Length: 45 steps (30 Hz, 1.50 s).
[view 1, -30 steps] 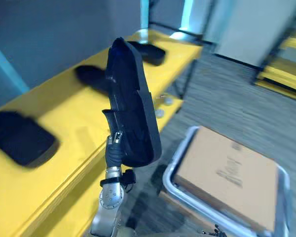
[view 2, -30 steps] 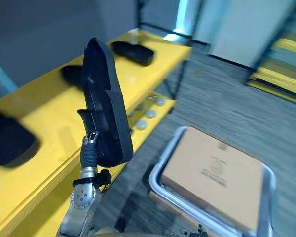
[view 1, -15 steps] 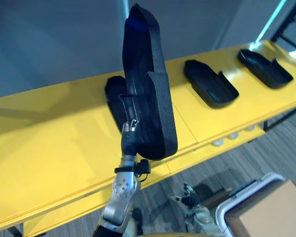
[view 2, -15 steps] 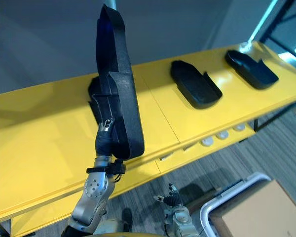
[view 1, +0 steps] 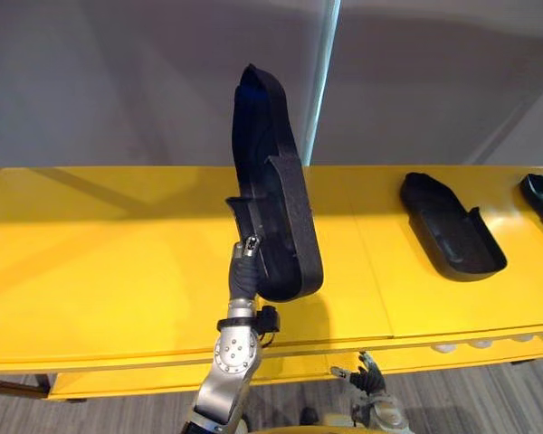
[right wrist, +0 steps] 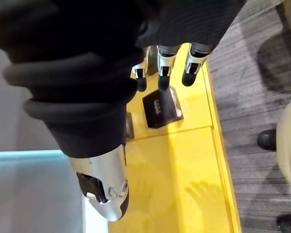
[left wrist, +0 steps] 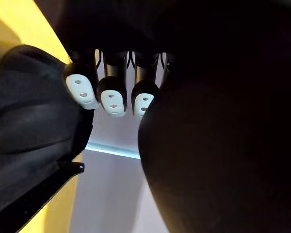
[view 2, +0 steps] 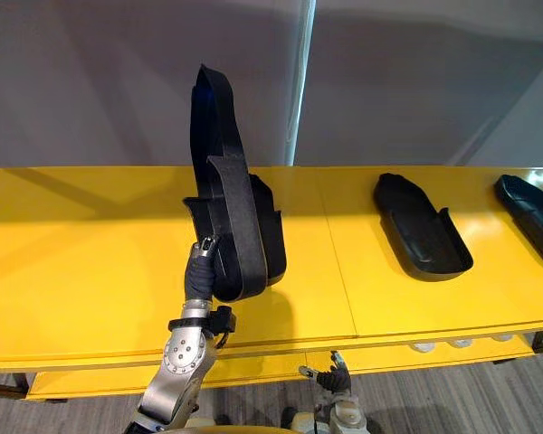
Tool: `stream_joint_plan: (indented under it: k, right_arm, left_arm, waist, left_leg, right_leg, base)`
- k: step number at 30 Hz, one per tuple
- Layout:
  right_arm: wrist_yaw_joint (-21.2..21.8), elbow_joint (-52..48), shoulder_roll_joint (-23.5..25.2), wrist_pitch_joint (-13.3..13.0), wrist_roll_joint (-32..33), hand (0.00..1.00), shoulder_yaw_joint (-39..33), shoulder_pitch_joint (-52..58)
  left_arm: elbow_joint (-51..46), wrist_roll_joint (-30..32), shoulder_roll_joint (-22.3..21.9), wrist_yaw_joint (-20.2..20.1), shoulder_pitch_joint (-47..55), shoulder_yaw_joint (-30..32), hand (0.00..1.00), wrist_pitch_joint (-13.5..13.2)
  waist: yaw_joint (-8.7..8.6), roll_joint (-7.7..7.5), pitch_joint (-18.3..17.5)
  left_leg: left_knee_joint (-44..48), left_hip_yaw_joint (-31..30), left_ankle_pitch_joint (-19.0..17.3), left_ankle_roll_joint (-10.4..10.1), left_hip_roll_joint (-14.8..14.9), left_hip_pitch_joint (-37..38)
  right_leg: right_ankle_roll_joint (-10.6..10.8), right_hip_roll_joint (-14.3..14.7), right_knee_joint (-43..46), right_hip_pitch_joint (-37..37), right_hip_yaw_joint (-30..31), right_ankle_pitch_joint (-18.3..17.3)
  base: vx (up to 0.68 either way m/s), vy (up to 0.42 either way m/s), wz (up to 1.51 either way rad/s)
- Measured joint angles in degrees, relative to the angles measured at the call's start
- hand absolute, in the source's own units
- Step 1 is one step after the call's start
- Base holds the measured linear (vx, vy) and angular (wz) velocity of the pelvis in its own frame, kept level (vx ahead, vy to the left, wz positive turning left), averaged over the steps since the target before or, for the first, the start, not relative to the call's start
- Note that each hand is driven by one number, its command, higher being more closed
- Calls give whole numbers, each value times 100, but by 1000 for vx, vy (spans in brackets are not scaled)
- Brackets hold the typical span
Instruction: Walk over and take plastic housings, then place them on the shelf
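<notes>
Housing [view 1: 271, 199], black plastic, is held upright in my left hand [left wrist: 111, 96], fingers curled against it, in front of the yellow shelf [view 1: 100, 262]. Two other housings [view 1: 451, 226] lie on the shelf to the right. My right hand [right wrist: 166, 65] hangs low, fingers relaxed, holding nothing.

Matt black plastic housing [view 1: 276, 199]; smooth, faintly glossy yellow shelf [view 1: 100, 262]; grey streaked carpet floor [view 1: 489, 407].
</notes>
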Motion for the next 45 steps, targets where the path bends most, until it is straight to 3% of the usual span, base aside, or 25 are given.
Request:
stream_joint_plan:
  k: [5, 8, 11, 12, 13, 14, 15, 16, 17, 19, 21, 22, 23, 24, 25, 26, 27, 29, 30, 33, 37, 39, 45]
  right_arm:
    - [1, 187, -1, -12, -1, 0, -71, 105]
    - [-5, 390, -76, 8, -6, 0, -74, -33]
    - [-5, 773, -122, 3, -46, 0, -65, -264]
    - [-8, 896, -214, 10, -80, 0, -69, -287]
    - [-8, 948, -261, 12, -95, 0, -70, -301]
    - [-26, 1077, -362, 26, -123, 0, -86, -393]
    - [-32, 1104, -386, 40, -140, 0, -85, -432]
    - [-31, 1243, -406, 61, -193, 0, -96, -565]
    - [-9, 1357, -281, 57, -221, 0, -122, -631]
    - [-5, 1519, -144, 55, -227, 0, -254, -631]
    - [-12, 1573, -93, 47, -227, 0, -301, -622]
    - [-6, 1594, -133, 52, -277, 0, -287, -632]
    - [-6, 1594, -133, 52, -277, 0, -287, -632]
    - [-3, 1561, -202, 57, -299, 0, -224, -707]
    - [0, 1508, -250, 60, -312, 0, -195, -737]
    - [9, 1385, -297, 78, -329, 0, -184, -747]
    - [15, 1251, -282, 51, -316, 0, -179, -633]
    - [19, 1263, -260, -7, -266, 0, -179, -600]
    - [19, 1269, -245, 0, -256, 0, -188, -584]
    - [23, 1246, -305, 20, -218, 0, -251, -643]
    - [21, 1055, -192, 73, -216, 0, -299, -490]
    - [22, 1010, -131, 70, -215, 0, -301, -423]
    - [25, 1010, -105, 88, -219, 0, -306, -383]
  left_arm:
    - [-179, -1, -8, 15, 104, 221, 100, 0]
    - [-324, 3, -35, 61, 194, 396, 100, -7]
    - [-320, -4, -29, 131, 209, 591, 100, -7]
    - [-316, -10, -28, 145, 232, 685, 100, -16]
    - [-309, -15, -28, 155, 246, 713, 100, -31]
    - [-296, -17, -58, 173, 306, 769, 100, -89]
    - [-283, -17, -63, 186, 313, 776, 100, -98]
    - [-273, -19, -87, 229, 309, 786, 100, -107]
    - [-211, -22, -69, 258, 275, 906, 100, -109]
    - [-54, -35, 107, 290, 252, 897, 100, -108]
    - [-15, -51, 201, 289, 248, 891, 100, -109]
    - [118, -37, 325, 280, 163, 896, 100, -108]
    - [118, -37, 325, 280, 163, 896, 100, -108]
    - [138, -28, 352, 274, 177, 900, 100, -111]
    - [141, -23, 352, 267, 185, 909, 100, -116]
    - [213, -21, 349, 266, 183, 938, 100, -103]
    - [270, -8, 308, 234, 177, 907, 100, -84]
    - [270, 142, 241, 214, 119, 799, 100, -90]
    - [278, 234, 206, 191, 89, 725, 100, -88]
    - [334, 339, 83, 91, 80, 721, 100, -34]
    - [332, 441, 81, -19, 79, 855, 100, -33]
    - [332, 441, 81, -35, 82, 916, 100, -11]
    - [351, 651, 103, -131, 94, 1117, 100, 85]
  waist:
    - [-22, -17, -8]
    - [8, 24, -13]
    - [-31, -18, -9]
    - [-48, 14, -20]
    - [-65, 65, -40]
    - [-199, 189, -109]
    - [-246, 219, -119]
    - [-344, 246, -177]
    - [-477, 81, -181]
    - [-457, -51, -179]
    - [-440, -129, -212]
    - [-336, -96, -196]
    - [-336, -96, -196]
    - [-282, -22, -157]
    - [-278, 28, -90]
    - [-306, 92, 39]
    - [-330, 73, 48]
    - [-355, 55, 43]
    - [-388, 37, 32]
    - [-451, 292, 54]
    - [-435, 210, 6]
    - [-338, 146, -83]
    - [-329, 144, -101]
  left_leg:
    - [-19, 239, 174, -195, -23, -164]
    - [328, 1867, -38, -62, 606, -383]
    - [1352, 1841, -174, 130, 1037, -593]
    - [1677, 1653, -202, 135, 1338, -578]
    - [1685, 1544, -198, 129, 1446, -552]
    - [1395, 1321, -75, 52, 1667, -413]
    - [1177, 1246, -79, -108, 1678, -351]
    - [987, 1129, -234, -375, 1418, -289]
    - [1074, 1060, -343, -399, 1199, -486]
    - [1086, 856, -484, -544, 987, -671]
    - [1127, 847, -492, -530, 898, -774]
    - [1408, 915, -607, -378, 819, -992]
    - [1408, 915, -607, -378, 819, -992]
    - [1331, 1189, -609, -198, 794, -1007]
    - [1240, 1334, -583, -107, 777, -926]
    - [1114, 1467, -522, -7, 704, -719]
    - [968, 1515, -471, 64, 641, -583]
    - [812, 1470, -454, 122, 472, -557]
    - [702, 1427, -399, 90, 295, -576]
    - [375, 1275, -115, 78, 250, -508]
    - [108, 1352, 41, 24, 310, -222]
    - [-9, 1524, 53, 2, 376, -114]
    - [-369, 1828, 130, -54, 392, 253]
  right_leg:
    - [-4, -141, -203, 148, -347, 84]
    - [-20, -289, -105, -21, -661, 95]
    - [48, -608, 16, -175, -757, 111]
    - [190, -775, 15, -246, -751, 154]
    - [275, -837, 24, -269, -760, 172]
    - [505, -996, 91, -378, -799, 241]
    - [587, -1071, 95, -408, -807, 288]
    - [815, -1211, 11, -447, -865, 479]
    - [795, -1397, -122, -424, -1006, 651]
    - [717, -1547, -641, -197, -1485, 1333]
    - [636, -1619, -724, -214, -1552, 1528]
    - [223, -1658, -672, -439, -1529, 1840]
    - [223, -1658, -672, -439, -1529, 1840]
    - [-385, -1641, -731, -650, -1520, 2288]
    - [-411, -1652, -526, -744, -1508, 2185]
    - [152, -1543, 738, -982, -1188, 1202]
    - [335, -1142, 1594, -984, -835, 236]
    - [314, -617, 1575, -813, -524, -427]
    - [91, -387, 1069, -636, -305, -775]
    - [119, -267, 537, -385, -323, -453]
    - [89, -185, 211, -88, -355, -292]
    - [56, -82, -33, -1, -228, -163]
    - [80, 24, -619, 323, 20, 199]
  base:
    - [-37, 6, 34]
    - [-106, 46, 61]
    - [-114, 166, 34]
    - [-68, 340, 23]
    - [-78, 493, 36]
    - [-73, 475, 29]
    - [-64, 537, 33]
    - [-57, 483, 44]
    - [-73, 503, 52]
    - [-71, 370, 57]
    - [-104, 292, 18]
    - [-120, 267, -7]
    - [-174, 324, -48]
    - [-118, 158, -50]
    - [-185, 242, -73]
    - [-186, 174, -48]
    - [-190, 139, -36]
    - [-154, 69, 3]
    - [-76, 39, 24]
    - [-27, 33, 24]
    - [63, -31, -4]
    - [59, -26, -36]
    - [25, 30, -26]
